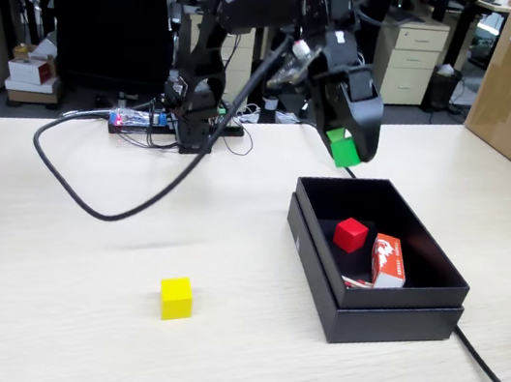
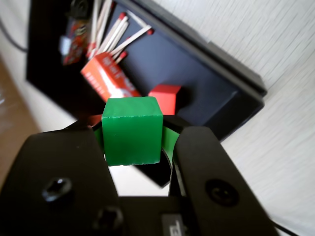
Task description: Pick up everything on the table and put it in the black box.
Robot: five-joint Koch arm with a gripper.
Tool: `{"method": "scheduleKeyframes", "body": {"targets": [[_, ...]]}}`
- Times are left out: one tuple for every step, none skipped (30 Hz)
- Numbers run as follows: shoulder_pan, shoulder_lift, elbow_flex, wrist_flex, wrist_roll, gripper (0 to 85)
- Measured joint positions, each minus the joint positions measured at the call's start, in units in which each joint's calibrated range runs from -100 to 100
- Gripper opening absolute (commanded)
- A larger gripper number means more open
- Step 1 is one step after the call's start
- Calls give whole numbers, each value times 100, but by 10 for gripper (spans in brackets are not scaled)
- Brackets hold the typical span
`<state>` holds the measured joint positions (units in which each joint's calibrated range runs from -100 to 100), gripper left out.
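The red cube (image 1: 350, 234) was already seen inside the black box (image 1: 316, 270), beside a red-and-white matchbox (image 1: 388, 262). The green cube (image 2: 132, 130) was pinched between the jaws of the gripper (image 2: 134, 135), held above the box's far rim. The yellow cube (image 1: 176, 297) was left on the table (image 1: 39, 312), well apart from the box, so roughly a third of the work was judged done.

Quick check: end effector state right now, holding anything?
End effector: closed on the green cube, raised near the black box.

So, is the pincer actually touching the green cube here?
Touching. In the wrist view the green cube sits clamped between the pincer's two black jaws with no gap on either side; the fixed view shows it held in the air.
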<state>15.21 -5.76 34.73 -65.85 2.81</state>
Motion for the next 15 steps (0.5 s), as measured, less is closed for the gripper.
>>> {"method": "scheduleKeyframes", "body": {"targets": [[-5,479,274,0,10,11],[-5,479,274,0,10,11],[-10,621,329,0,10,11],[-20,841,539,8,24,11],[-34,1023,630,8,44,11],[-78,1282,630,8,88,12],[-78,1282,630,8,88,11],[-103,1346,648,8,88,12],[-132,1463,666,23,88,12],[-176,1657,630,39,88,12],[-176,1657,621,39,88,12],[-181,1722,630,39,88,12],[-181,1761,657,39,88,12],[-181,1799,657,39,93,13],[-195,1864,657,39,93,13]]}}
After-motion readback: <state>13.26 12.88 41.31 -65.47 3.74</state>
